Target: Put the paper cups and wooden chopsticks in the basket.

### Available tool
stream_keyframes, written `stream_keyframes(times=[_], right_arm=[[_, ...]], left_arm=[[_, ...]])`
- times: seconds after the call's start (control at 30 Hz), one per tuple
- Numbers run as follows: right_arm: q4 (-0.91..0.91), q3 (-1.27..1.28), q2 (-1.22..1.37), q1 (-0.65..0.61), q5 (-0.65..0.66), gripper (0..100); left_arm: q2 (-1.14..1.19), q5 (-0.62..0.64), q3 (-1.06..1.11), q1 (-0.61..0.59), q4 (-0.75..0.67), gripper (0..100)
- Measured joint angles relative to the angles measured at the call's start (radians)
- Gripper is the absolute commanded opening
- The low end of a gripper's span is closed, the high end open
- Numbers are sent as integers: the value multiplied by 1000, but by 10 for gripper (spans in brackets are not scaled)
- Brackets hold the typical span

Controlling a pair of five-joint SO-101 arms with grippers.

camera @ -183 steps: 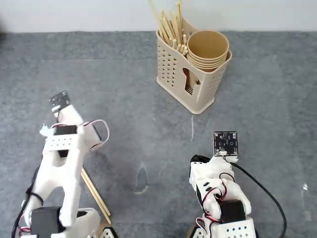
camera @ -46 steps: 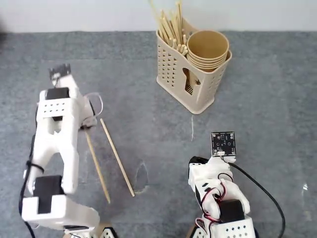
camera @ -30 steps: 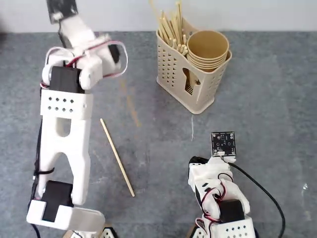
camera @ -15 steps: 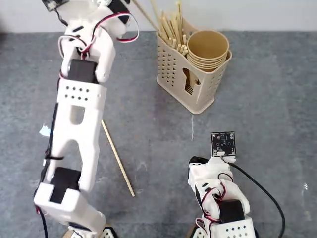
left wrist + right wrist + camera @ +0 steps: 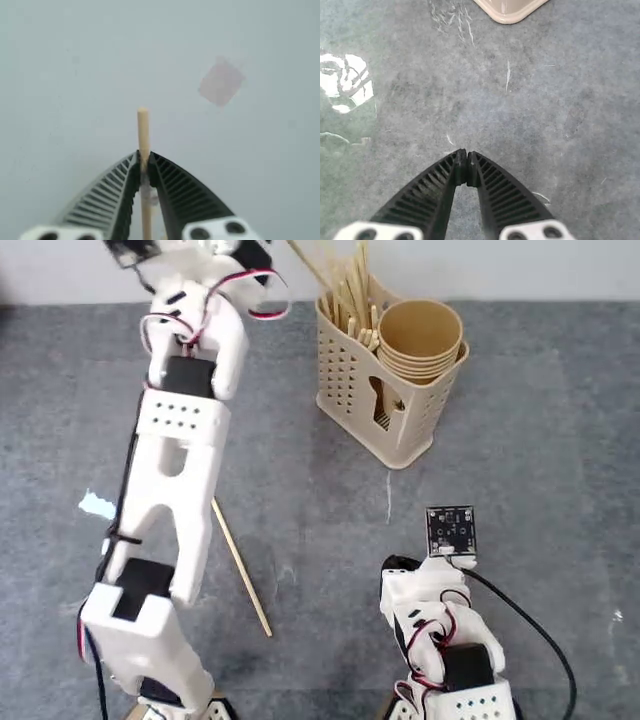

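Observation:
A beige perforated basket [image 5: 356, 390] stands at the back of the table. It holds a stack of paper cups [image 5: 420, 335] and a bundle of wooden chopsticks [image 5: 345, 290]. My left arm stretches far back, and its gripper [image 5: 262, 254] sits high, just left of the basket, shut on one chopstick [image 5: 305, 262] that slants toward the bundle. In the left wrist view that chopstick [image 5: 143, 130] stands up between the shut fingers of the gripper [image 5: 143, 161] against a pale wall. Another chopstick [image 5: 240, 565] lies on the mat beside the left arm. My right gripper [image 5: 466, 167] is shut and empty, low over the mat.
The grey mat [image 5: 560, 440] covers the table. A small pale blue scrap [image 5: 97, 505] lies left of the left arm. The right arm [image 5: 445, 640] rests folded at the front right, with the basket's corner [image 5: 507, 10] ahead of it.
The left arm picked one chopstick up off the mat and swung back and right, up toward the basket. The other chopstick stayed on the mat. The right arm kept still.

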Motion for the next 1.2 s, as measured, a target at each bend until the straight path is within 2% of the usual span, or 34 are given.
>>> stream_keyframes(times=[0.07, 0.2, 0.3, 0.73, 1.2], right_arm=[[0, 0, 0, 2, 0, 19], [0, 0, 0, -6, 0, 19], [0, 0, 0, -8, 0, 19], [0, 0, 0, -5, 0, 19], [0, 0, 0, -6, 0, 19]], left_arm=[[28, -51, 0, 12, 0, 26], [46, -89, 0, 6, 6, 164], [46, -89, -20, 8, 81, 224], [-77, -55, -98, -29, 546, 224], [-129, -54, -98, -164, 1175, 224]])
